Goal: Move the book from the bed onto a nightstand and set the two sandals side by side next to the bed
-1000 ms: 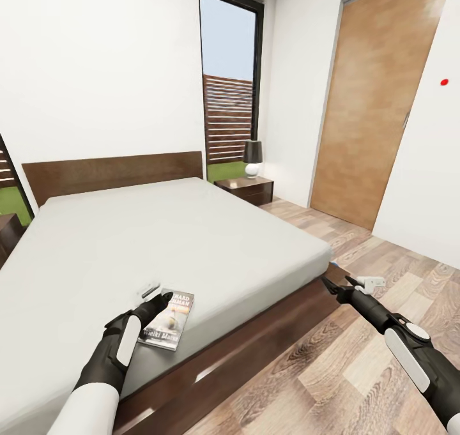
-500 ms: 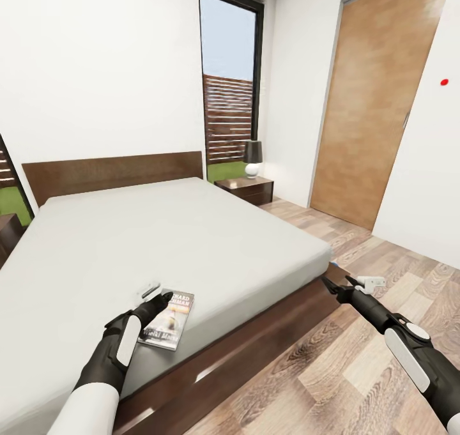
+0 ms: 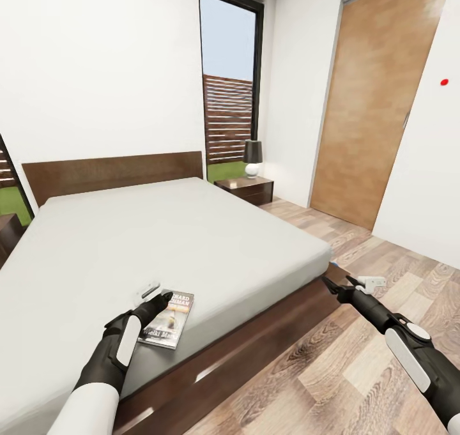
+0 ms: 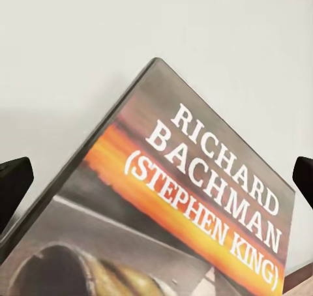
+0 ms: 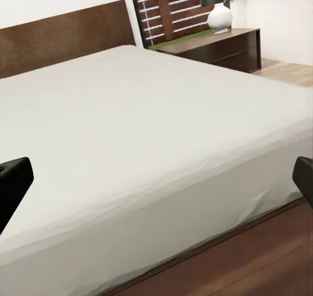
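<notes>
We see the book (image 3: 168,320) lying flat on the bed (image 3: 160,243), near the mattress's foot edge. It is a thin paperback with a grey-dark cover, an orange band and white lettering that reads "Richard Bachman (Stephen King)" in the left wrist view (image 4: 195,211). Our left gripper (image 3: 153,299) sits at the book's far end; its fingertips (image 4: 13,185) stand wide apart on either side of the cover, released. The lower part of the cover is cut off there. Our right gripper (image 3: 332,286) hangs beside the bed's foot corner over the wood floor (image 3: 358,358), jaws spread with nothing between them. A nightstand (image 3: 246,189) bearing a lamp (image 3: 253,158) stands past the headboard (image 3: 108,173).
</notes>
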Controlling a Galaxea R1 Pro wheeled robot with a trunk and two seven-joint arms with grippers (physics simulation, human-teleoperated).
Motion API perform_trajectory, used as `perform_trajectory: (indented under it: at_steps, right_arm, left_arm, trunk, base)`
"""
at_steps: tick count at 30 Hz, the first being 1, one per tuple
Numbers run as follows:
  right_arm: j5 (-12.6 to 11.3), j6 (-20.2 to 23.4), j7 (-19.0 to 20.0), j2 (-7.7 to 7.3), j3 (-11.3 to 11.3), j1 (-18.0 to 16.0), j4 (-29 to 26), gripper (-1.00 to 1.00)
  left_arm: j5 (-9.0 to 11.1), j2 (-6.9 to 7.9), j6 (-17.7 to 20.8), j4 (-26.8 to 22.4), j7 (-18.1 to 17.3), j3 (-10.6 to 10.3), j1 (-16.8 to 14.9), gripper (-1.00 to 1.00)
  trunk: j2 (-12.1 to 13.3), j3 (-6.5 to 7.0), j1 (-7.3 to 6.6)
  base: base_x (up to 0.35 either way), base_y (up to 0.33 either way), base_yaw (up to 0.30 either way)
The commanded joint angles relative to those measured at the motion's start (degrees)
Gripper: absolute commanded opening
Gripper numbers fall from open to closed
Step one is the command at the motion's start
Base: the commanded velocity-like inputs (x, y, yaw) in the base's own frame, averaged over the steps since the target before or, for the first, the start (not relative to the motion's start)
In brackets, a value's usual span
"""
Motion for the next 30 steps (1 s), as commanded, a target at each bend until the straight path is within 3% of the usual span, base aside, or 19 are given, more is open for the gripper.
perform_trajectory:
  at_steps: [1, 11, 23, 30]
  right_arm:
    - [-0.58, -0.09, 0.08, -0.09, 0.17, -0.05, 0.04, 1.0]
    - [-0.58, -0.17, 0.06, -0.12, 0.17, -0.06, 0.05, 1.0]
    - [-0.58, -0.17, 0.06, -0.12, 0.17, -0.06, 0.08, 1.0]
    - [-0.57, -0.17, 0.06, -0.12, 0.17, -0.06, 0.06, 1.0]
  left_arm:
    - [0.46, -0.07, 0.38, -0.08, -0.01, 0.22, -0.04, 1.0]
    - [0.46, -0.07, 0.38, -0.1, -0.01, 0.21, -0.04, 1.0]
    - [0.46, -0.06, 0.38, -0.14, -0.01, 0.23, -0.04, 1.0]
    - [0.46, -0.07, 0.38, -0.15, -0.01, 0.21, -0.04, 1.0]
  trunk:
    - [-0.03, -0.06, -0.01]
    - [-0.03, -0.06, -0.01]
    - [4.79, 2.09, -2.65]
    - [5.59, 2.45, -3.09]
  base:
    - [0.0, 0.0, 0.0]
    - [0.0, 0.0, 0.0]
    - [0.0, 0.0, 0.0]
    - [0.0, 0.0, 0.0]
